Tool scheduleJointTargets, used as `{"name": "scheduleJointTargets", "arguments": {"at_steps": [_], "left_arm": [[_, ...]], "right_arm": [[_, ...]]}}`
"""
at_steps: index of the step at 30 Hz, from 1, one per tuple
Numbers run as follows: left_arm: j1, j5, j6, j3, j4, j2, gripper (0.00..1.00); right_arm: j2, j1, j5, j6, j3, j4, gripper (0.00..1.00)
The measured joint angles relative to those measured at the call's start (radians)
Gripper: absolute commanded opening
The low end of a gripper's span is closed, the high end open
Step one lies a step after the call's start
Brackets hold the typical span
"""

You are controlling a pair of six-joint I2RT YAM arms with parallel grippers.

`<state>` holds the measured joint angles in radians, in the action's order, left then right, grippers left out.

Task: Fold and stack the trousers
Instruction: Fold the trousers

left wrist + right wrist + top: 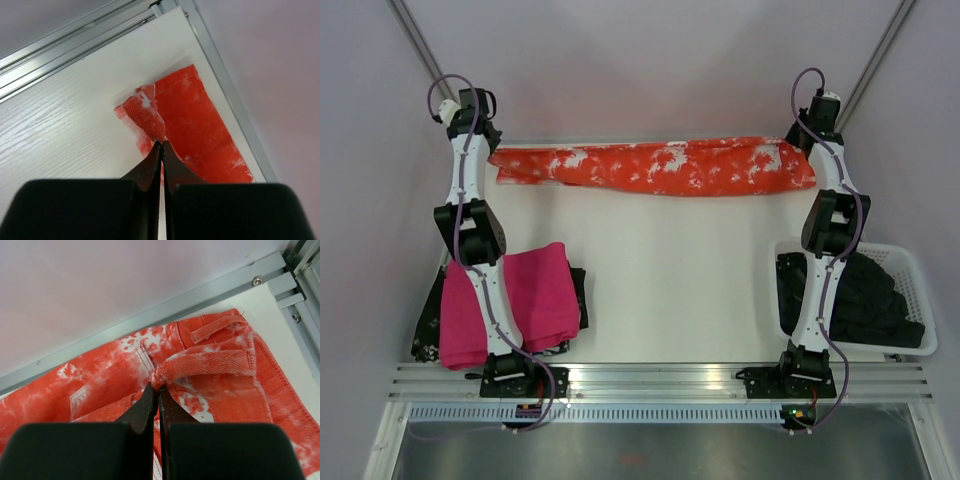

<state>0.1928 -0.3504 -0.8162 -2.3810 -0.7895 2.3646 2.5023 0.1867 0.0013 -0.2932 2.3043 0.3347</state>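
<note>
The orange-red trousers [655,166] with white blotches lie stretched in a long band along the table's far edge. My left gripper [485,135] is at their left end, shut on a pinched fold of the leg cuff [150,120], seen between its tips [161,143]. My right gripper [807,135] is at their right end, shut on a bunched fold of the waistband [210,362], seen at its tips [156,386]. Both ends are held well above the table.
A folded magenta-pink cloth [520,300] lies on a dark garment at the near left. A white basket [910,262] with a black garment [865,300] stands at the near right. The aluminium frame rail [150,315] and walls run close behind the trousers.
</note>
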Motion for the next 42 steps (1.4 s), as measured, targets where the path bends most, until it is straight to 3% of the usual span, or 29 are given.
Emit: {"name": "scheduleJointTargets", "arguments": {"at_steps": [6,15,20,28,31,32,33,35,36,42], "left_arm": [[-0.027,-0.109,-0.018,0.013,-0.12,-0.046,0.02],[-0.034,-0.149,-0.056,0.018,-0.214,-0.063,0.02],[-0.037,-0.157,-0.056,0.022,-0.138,-0.021,0.02],[-0.037,-0.135,-0.055,0.02,0.125,0.129,0.03],[-0.038,-0.108,-0.054,0.016,0.229,0.168,0.24],[-0.037,-0.105,-0.055,0.014,0.271,0.182,0.31],[-0.037,-0.094,-0.053,0.012,0.308,0.194,0.54],[-0.032,-0.072,-0.042,0.005,0.365,0.209,0.72],[-0.031,-0.058,-0.037,0.0,0.39,0.212,0.81],[-0.026,0.011,0.053,0.011,0.475,0.172,0.89]], "right_arm": [[0.02,0.0,0.003,-0.018,-0.008,-0.035,0.0],[0.02,-0.004,0.003,-0.024,-0.032,-0.059,0.0],[0.02,-0.004,0.006,-0.022,-0.034,-0.064,0.0],[0.05,-0.004,-0.013,-0.017,-0.024,-0.159,0.01],[0.11,-0.004,-0.016,-0.036,0.026,-0.208,0.24],[0.132,-0.004,-0.014,-0.043,0.042,-0.227,0.43],[0.15,-0.003,-0.013,-0.056,0.054,-0.251,0.6],[0.167,0.002,-0.016,-0.073,0.058,-0.282,0.98],[0.17,0.006,-0.027,-0.084,0.058,-0.291,0.98],[0.12,0.011,-0.111,-0.059,0.045,-0.291,0.98]]}}
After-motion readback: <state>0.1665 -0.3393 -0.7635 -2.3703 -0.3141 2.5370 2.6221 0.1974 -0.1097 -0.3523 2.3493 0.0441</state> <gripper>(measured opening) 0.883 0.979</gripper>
